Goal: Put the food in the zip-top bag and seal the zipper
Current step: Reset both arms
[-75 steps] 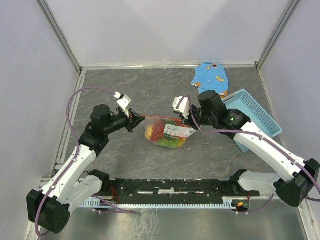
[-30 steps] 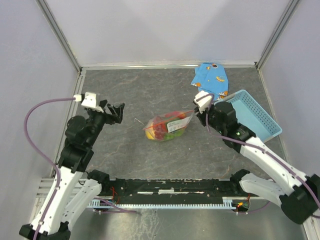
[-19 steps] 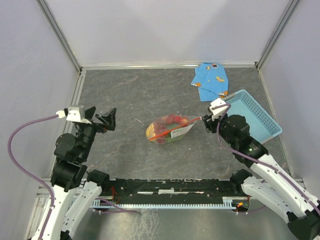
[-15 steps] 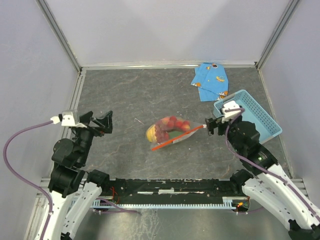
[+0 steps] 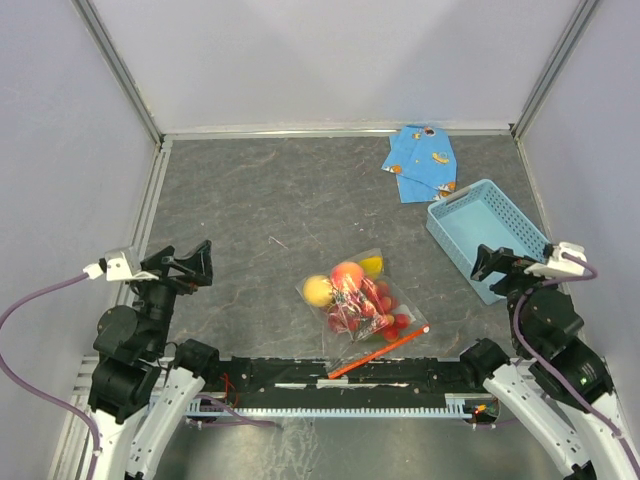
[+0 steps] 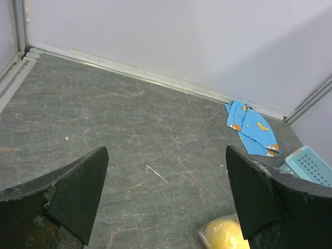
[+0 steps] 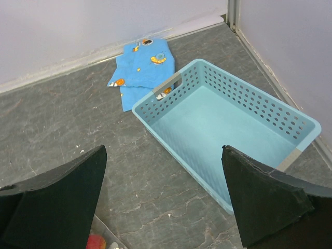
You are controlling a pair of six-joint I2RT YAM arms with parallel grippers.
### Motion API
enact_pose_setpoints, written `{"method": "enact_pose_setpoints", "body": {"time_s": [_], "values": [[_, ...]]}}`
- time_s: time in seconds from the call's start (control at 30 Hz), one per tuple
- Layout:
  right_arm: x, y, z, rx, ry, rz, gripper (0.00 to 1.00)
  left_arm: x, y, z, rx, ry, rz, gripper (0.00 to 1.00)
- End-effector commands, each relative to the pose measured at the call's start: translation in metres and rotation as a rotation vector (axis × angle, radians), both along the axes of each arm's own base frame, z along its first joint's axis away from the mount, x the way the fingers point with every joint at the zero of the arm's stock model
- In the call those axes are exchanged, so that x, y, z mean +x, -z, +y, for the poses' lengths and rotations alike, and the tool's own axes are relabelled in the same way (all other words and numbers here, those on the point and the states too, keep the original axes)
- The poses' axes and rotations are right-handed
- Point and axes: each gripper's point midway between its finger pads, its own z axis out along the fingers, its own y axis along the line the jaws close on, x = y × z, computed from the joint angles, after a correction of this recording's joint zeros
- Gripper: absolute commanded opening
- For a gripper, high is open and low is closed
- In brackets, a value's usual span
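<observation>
The clear zip-top bag lies on the table's near middle with the food inside: a pale yellow apple, an orange-pink peach, a yellow lemon and several red strawberries. Its orange-red zipper strip lies along the near right edge. My left gripper is open and empty, left of the bag; the apple shows in the left wrist view. My right gripper is open and empty, right of the bag, by the basket. A strawberry shows in the right wrist view.
A light-blue slotted basket stands at the right, empty, also in the right wrist view. A folded blue patterned cloth lies at the back right. Walls close the table on three sides.
</observation>
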Motion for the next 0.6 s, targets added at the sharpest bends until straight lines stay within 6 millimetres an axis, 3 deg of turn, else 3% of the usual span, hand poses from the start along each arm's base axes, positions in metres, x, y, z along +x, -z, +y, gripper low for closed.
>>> {"method": "enact_pose_setpoints", "body": {"time_s": [0.0,0.17,0.57], "values": [[-0.009,0.007,-0.017,0.063,0.085,-0.03,0.99,0.001,0.015,0.005,-0.023,-0.034,0.023,1.0],[-0.014,0.008,-0.019,0.089,0.081,-0.069,0.99,0.007,0.023,-0.007,-0.012,0.02,0.027,1.0],[-0.011,0.006,-0.015,0.069,0.058,-0.07,0.99,0.01,0.026,-0.008,0.007,0.023,0.041,1.0]]}}
